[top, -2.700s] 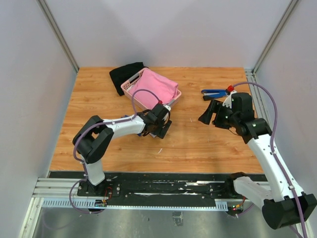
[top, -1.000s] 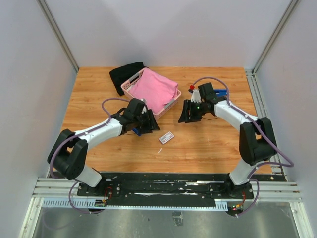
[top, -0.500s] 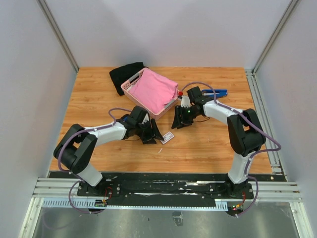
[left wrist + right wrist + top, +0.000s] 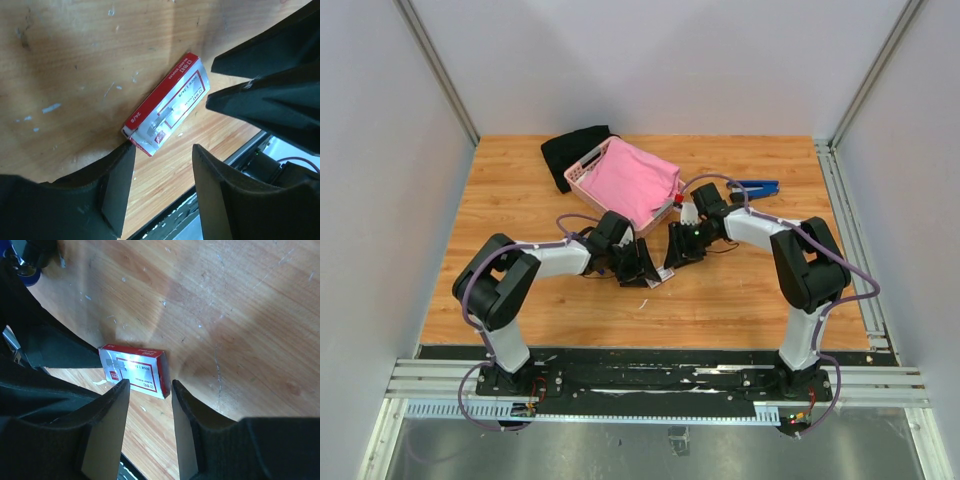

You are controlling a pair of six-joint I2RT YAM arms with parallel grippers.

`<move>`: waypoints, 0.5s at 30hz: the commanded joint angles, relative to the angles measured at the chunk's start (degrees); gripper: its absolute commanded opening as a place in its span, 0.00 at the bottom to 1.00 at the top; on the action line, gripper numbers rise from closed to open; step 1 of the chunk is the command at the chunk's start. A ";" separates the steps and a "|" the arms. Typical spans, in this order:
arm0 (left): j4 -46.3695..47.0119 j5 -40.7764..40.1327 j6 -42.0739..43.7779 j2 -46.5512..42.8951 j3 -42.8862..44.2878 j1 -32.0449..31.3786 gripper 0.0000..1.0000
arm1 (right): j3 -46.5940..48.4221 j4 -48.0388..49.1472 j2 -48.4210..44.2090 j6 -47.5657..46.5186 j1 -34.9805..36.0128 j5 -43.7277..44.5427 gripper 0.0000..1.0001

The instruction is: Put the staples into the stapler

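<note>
Cardboard staples carton [image 4: 165, 107] lies flat on the table [image 4: 75, 60]; likely light, thin-walled and crushable. Left gripper [image 4: 163, 149] and right gripper [image 4: 150, 383] stand parted, holding nothing. Recommend a light grip across its narrow width.

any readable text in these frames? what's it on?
"24/6": on the red side of the staple carton, left wrist view, just legible.
Other print on the carton's white face: too small and blurred to read.
No other text visible in any view.
</note>
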 commanded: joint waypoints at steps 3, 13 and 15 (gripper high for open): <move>-0.05 -2.71 4.42 3.39 4.34 -0.38 0.54 | -2.62 0.13 -2.36 -0.99 0.79 3.35 0.40; -9.11 -12.99 6.45 0.67 5.52 -0.38 0.41 | -3.12 -2.76 -9.18 -1.04 -0.18 8.54 0.40; -7.20 -12.45 4.30 -0.23 3.32 -0.38 0.39 | -3.02 -3.03 -9.76 -1.06 -0.18 8.65 0.40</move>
